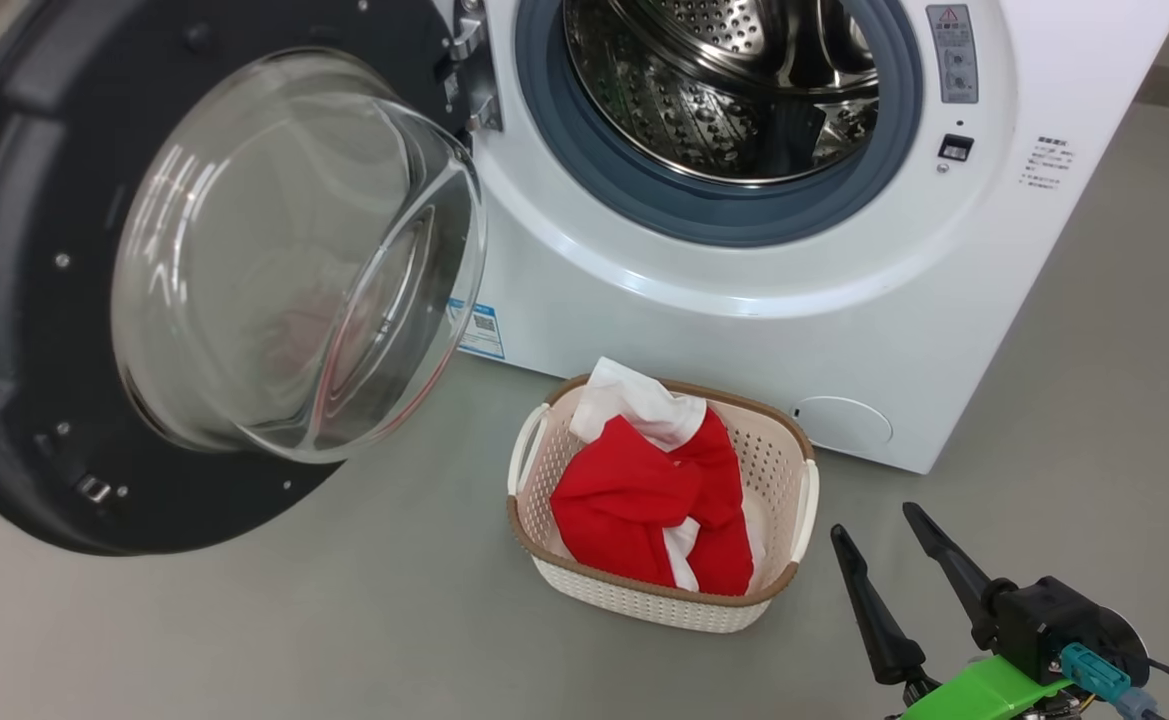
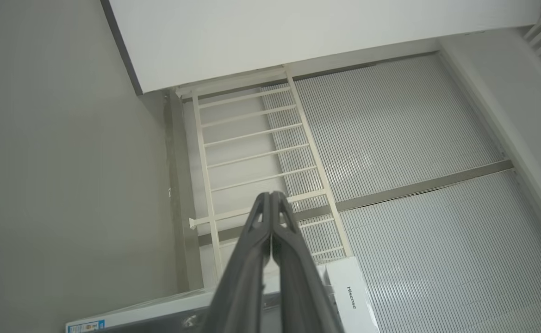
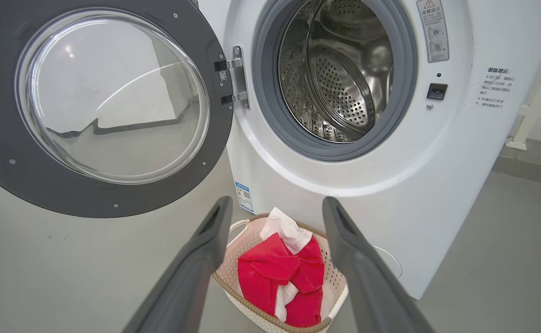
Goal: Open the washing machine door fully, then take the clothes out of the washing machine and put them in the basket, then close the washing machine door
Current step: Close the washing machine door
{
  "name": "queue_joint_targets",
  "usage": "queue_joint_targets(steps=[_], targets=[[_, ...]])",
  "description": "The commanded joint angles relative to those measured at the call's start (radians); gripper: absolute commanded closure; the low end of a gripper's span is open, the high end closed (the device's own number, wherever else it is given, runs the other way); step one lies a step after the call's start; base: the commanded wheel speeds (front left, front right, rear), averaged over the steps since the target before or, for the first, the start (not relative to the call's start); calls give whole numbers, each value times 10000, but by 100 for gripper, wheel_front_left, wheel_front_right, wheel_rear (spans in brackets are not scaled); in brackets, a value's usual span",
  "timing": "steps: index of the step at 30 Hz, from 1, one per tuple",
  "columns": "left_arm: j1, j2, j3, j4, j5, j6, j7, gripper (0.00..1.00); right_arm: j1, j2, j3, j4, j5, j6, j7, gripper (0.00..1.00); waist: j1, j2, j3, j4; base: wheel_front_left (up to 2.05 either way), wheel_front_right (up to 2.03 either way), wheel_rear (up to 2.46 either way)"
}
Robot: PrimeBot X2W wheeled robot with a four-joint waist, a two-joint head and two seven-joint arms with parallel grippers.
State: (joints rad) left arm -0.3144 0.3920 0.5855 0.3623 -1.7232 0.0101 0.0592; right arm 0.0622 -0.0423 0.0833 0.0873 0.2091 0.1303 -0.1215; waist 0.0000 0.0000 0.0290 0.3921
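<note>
- The clothes [image 1: 644, 500], a red bundle with white parts, lie in the basket [image 1: 544, 545]; a white fold sticks up above its back rim.
- The basket stands on the grey floor [image 1: 344, 620], just in front of the washing machine [image 1: 744, 330] and below its round port.
- The steel drum [image 1: 704, 90] looks empty in the head and right wrist views, though its lowest part is hidden behind the grey seal [image 1: 644, 195].
- The washing machine door [image 1: 4, 300] hangs wide open on its hinge [image 1: 474, 70], to the left of the port, with the glass bulge facing outward.
- The right gripper [image 1: 873, 519] hovers to the right of the basket, apart from it, with its fingers spread wide and nothing between them.
- The left gripper [image 2: 270, 196] has its fingers pressed together on nothing and points away from the washer, toward a wall and a white rail.
- Judged from this, opening and unloading look done, and closing the door is the step in hand.
- The next move calls for a gripper to get behind the door's free edge, on the far left, and push it round in an arc toward the port until the latch catches.
- Whether the swinging door clears the raised white fold cannot be told, so the arc deserves care.
</note>
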Motion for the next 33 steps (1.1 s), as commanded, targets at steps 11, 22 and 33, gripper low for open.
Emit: queue_joint_targets(steps=[11,22,33], targets=[[-1265,1045,-1206,1466,388,191,1405,100,-651,-79,346,-414,-239,4,161,0,0,0,332,-474,0,0,0],[-1674,1141,-1780,2565,552,-211,2136,100,-708,-79,379,-347,-185,4,118,0,0,0,448,-837,0,0,0],[-1257,1284,-1760,2522,159,-808,3344,100,-772,-79,438,-257,-105,4,0,0,0,0,420,-1061,0,0,0]])
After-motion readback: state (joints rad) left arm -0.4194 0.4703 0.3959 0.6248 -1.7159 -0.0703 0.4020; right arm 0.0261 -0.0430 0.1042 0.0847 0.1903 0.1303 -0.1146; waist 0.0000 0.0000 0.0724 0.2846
